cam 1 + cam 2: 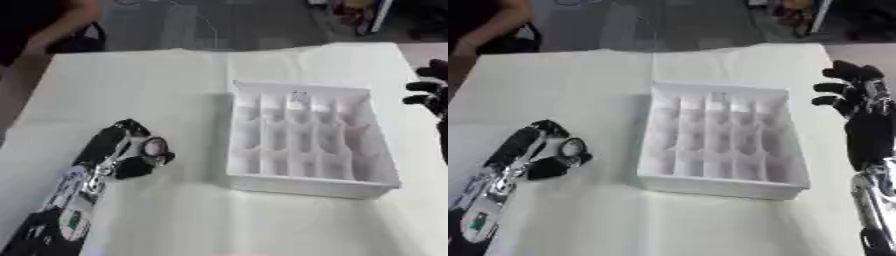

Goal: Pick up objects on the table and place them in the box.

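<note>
White plastic box w/ grid compartments (306, 137): centre of white-covered desk (131, 90); contents not discernible. Left hand, black w/ silver joints (131, 150): resting on desk left of box, apart from it; fingers curled round a small dark item, unidentifiable. Right hand (855, 97): right of box, raised, fingers relaxed, holding nothing.

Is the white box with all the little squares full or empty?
Empty, as far as shows. The white box sits open-topped on the table, and its compartments look bare white; a faint mark near its far wall is unclear.
</note>
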Controlling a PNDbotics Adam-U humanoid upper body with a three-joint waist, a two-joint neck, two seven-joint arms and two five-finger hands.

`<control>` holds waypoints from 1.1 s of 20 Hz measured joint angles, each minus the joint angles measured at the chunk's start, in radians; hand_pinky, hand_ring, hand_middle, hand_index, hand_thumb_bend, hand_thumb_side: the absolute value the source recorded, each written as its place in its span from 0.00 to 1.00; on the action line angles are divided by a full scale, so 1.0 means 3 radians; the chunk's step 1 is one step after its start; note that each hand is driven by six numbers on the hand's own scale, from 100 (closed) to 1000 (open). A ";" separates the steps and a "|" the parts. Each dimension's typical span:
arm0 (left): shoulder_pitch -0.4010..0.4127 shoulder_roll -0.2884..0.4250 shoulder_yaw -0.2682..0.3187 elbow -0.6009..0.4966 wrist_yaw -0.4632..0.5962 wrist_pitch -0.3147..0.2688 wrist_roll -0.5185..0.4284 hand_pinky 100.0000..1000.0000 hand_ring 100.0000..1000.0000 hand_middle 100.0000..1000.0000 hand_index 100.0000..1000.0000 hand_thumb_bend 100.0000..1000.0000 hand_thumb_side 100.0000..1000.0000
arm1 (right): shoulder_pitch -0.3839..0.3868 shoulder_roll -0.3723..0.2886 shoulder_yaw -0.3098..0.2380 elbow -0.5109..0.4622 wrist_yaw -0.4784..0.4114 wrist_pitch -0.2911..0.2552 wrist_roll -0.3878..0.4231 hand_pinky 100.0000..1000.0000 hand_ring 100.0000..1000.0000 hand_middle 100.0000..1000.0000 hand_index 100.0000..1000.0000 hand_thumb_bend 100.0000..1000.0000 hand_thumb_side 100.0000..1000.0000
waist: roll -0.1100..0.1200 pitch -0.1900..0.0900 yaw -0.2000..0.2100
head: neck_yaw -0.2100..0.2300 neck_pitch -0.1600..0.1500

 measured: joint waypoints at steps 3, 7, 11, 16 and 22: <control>-0.0011 0.0000 0.0000 0.0012 -0.0028 0.0009 0.0004 0.83 0.79 0.76 0.72 0.72 0.63 | 0.0000 0.0000 0.0000 0.0000 0.0000 0.0000 0.0001 0.55 0.63 0.68 0.79 0.00 1.00 | 0.0000 0.0000 0.0000 | 0.0000 0.0000; -0.0011 0.0000 0.0000 0.0013 -0.0058 0.0013 0.0006 0.83 0.79 0.76 0.71 0.69 0.61 | 0.0000 0.0000 0.0000 0.0000 0.0000 0.0000 0.0001 0.55 0.63 0.68 0.79 0.00 1.00 | 0.0000 0.0000 0.0000 | 0.0001 0.0000; -0.0011 0.0000 -0.0002 0.0013 -0.0084 0.0024 -0.0008 0.83 0.79 0.76 0.69 0.60 0.56 | 0.0000 0.0000 0.0000 0.0000 0.0000 0.0000 0.0001 0.55 0.63 0.68 0.79 0.00 1.00 | 0.0000 0.0000 -0.0001 | 0.0001 0.0000; -0.0016 0.0002 -0.0002 0.0012 -0.0113 0.0060 -0.0049 0.83 0.79 0.75 0.65 0.44 0.49 | 0.0000 0.0000 0.0000 0.0000 0.0000 0.0000 0.0001 0.55 0.63 0.68 0.79 0.00 1.00 | 0.0001 -0.0001 -0.0005 | 0.0002 0.0000; -0.0024 0.0002 -0.0003 0.0011 -0.0117 0.0091 -0.0072 0.83 0.79 0.75 0.57 0.21 0.41 | 0.0000 0.0000 -0.0001 0.0000 0.0000 0.0000 0.0001 0.55 0.63 0.68 0.79 0.00 1.00 | 0.0001 -0.0005 -0.0009 | 0.0004 0.0000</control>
